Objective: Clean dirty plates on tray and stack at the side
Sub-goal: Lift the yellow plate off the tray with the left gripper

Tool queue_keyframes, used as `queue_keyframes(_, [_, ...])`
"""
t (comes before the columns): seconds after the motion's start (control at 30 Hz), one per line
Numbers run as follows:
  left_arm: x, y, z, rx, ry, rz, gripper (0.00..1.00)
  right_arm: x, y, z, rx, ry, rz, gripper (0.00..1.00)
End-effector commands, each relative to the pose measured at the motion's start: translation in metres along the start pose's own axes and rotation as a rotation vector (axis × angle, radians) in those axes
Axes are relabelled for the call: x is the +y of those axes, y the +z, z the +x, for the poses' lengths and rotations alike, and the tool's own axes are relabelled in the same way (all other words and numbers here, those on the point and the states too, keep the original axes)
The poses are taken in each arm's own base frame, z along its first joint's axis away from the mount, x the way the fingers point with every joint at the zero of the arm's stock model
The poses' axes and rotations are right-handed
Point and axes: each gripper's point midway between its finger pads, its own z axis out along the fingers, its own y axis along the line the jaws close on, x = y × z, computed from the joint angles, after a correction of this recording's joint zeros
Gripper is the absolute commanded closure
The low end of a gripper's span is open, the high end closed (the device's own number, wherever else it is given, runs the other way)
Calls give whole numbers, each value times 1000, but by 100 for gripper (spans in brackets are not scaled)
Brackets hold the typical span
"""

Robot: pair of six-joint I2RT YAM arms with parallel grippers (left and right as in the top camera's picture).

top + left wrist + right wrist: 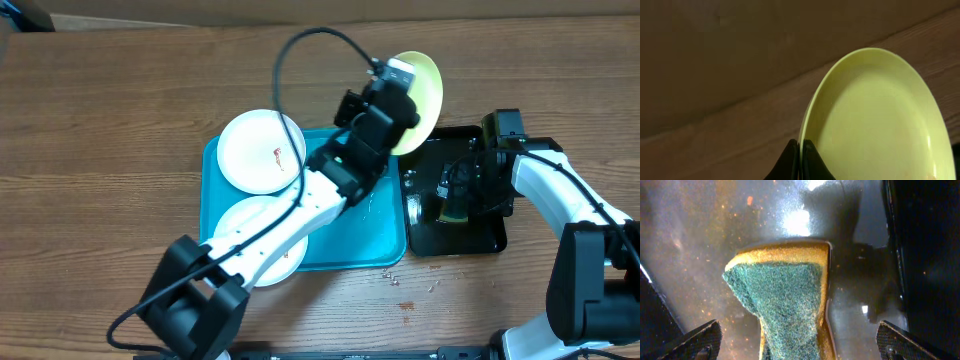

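Overhead, upper centre: left fingers (787, 166) clamped on plate (425, 82) rim
Right fingers (697, 340): apart over sponge (785, 302)
Risk: scrubbing twists plate loose

A wood-grain worktop (100, 150) is seen beneath everything. Toward its right side a glossy black rectangular tray (470, 238) is set, its surface wet and speckled with fine particles. A sponge (785, 305), yellow with a green scouring face, is seen in it. A few reddish crumbs (405, 305) are scattered on the worktop near the black tray's nearer edge.
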Motion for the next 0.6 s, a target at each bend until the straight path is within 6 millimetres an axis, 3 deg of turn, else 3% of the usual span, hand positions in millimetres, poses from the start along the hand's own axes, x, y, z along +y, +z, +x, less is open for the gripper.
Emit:
queue_keyframes(0.0, [-15, -12, -20, -67, 204, -45, 96, 2, -6, -1, -25, -6, 3, 0])
queue_keyframes(0.13, [-26, -28, -45, -161, 275, -84, 96, 2, -6, -1, -25, -6, 2, 0])
queue_keyframes(0.33, [-51, -48, -65, -247, 401, -71, 96, 2, -6, -1, -25, -7, 3, 0])
queue_keyframes(0.57, [-35, -59, -90, -315, 444, -187, 96, 2, -6, -1, -25, -6, 3, 0])
